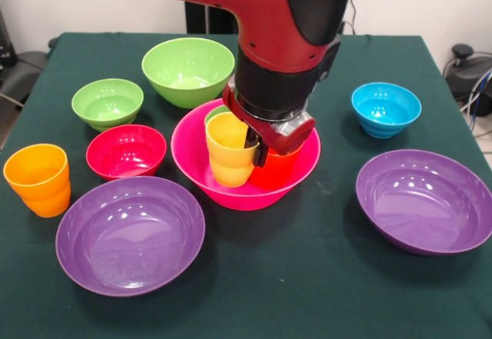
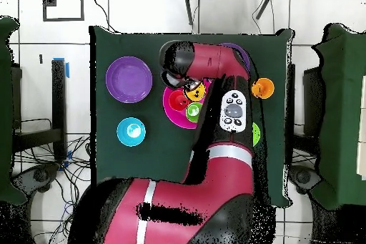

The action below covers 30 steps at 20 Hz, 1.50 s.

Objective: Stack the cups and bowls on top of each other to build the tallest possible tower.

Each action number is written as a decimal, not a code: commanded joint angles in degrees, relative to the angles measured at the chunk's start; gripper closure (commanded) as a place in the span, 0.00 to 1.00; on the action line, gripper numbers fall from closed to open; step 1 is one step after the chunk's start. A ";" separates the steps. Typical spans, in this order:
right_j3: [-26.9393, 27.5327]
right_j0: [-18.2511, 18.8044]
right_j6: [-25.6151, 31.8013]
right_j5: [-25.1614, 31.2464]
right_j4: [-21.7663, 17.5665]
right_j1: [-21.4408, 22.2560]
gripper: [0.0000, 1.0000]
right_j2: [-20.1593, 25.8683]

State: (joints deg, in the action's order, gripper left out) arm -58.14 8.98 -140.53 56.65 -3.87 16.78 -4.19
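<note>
Hand point(image 1: 257, 148) at yellow-orange cup point(image 1: 229, 151) in front view; overhead hides grip.

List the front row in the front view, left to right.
Orange cup → left purple bowl → right purple bowl. The pink bowl sits further back between the two purple ones, so I left it out.

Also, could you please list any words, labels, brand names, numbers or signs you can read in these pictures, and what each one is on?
No readable text in either view.
The arm's red and black shell shows no lettering.
The button panel on the arm, seen from overhead, has round controls; any marks on them are too small to read.
The cups and bowls, such as the hot-pink bowl, are plain.
</note>
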 commanded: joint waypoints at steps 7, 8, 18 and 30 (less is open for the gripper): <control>-2.71 1.87 14.76 6.62 -3.20 -1.32 1.00 8.25; -2.62 2.01 15.21 6.60 -3.35 -1.37 1.00 8.40; -1.41 2.74 17.52 7.15 -4.49 -1.52 1.00 8.20; -1.95 2.58 17.93 2.22 -7.23 -0.34 0.00 5.70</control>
State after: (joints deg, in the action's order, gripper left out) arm -58.13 10.47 -138.74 57.97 -4.54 15.27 -2.17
